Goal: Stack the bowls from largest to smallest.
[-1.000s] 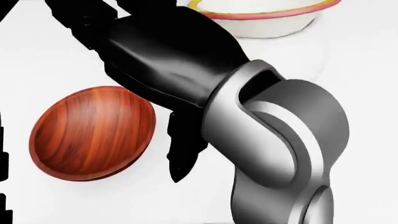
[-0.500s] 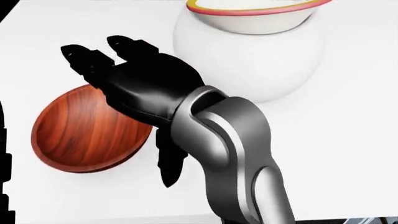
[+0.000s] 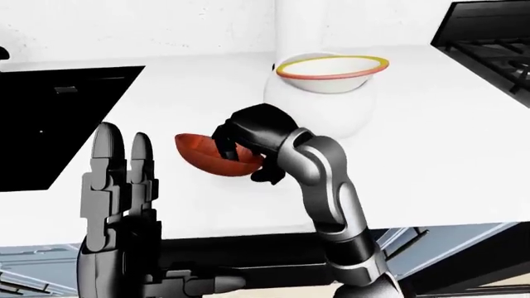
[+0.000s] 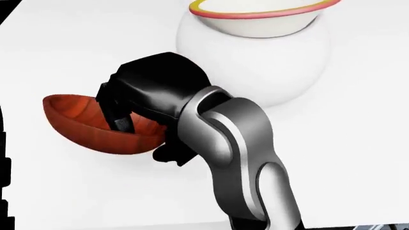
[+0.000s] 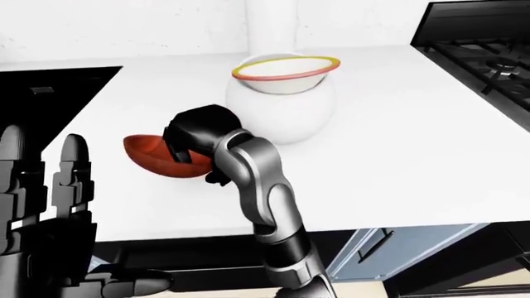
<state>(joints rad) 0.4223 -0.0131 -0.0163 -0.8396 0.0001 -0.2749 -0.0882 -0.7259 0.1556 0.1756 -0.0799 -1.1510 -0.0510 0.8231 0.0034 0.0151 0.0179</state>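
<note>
A reddish wooden bowl (image 4: 83,127) hangs tilted just over the white counter (image 4: 358,143), left of middle in the head view. My right hand (image 4: 144,136) is shut on its right rim, fingers curled inside and the thumb under it. A cream bowl with a red and yellow rim (image 3: 331,71) rests on top of a large rounded white bowl (image 3: 323,112), up and to the right of the wooden one. My left hand (image 3: 120,167) stands raised at the lower left of the left-eye view, fingers straight and open, holding nothing.
A black recessed sink (image 3: 50,124) fills the counter's left side. A black stove (image 3: 489,37) sits at the top right. The counter's near edge (image 3: 248,233) runs below my arm, with cabinets beneath. A white column (image 3: 298,25) rises behind the bowls.
My right hand came down from above the wooden bowl and closed on its rim. The bowl, lying with its inside showing, is now tipped side-on and raised. The view shifted a little.
</note>
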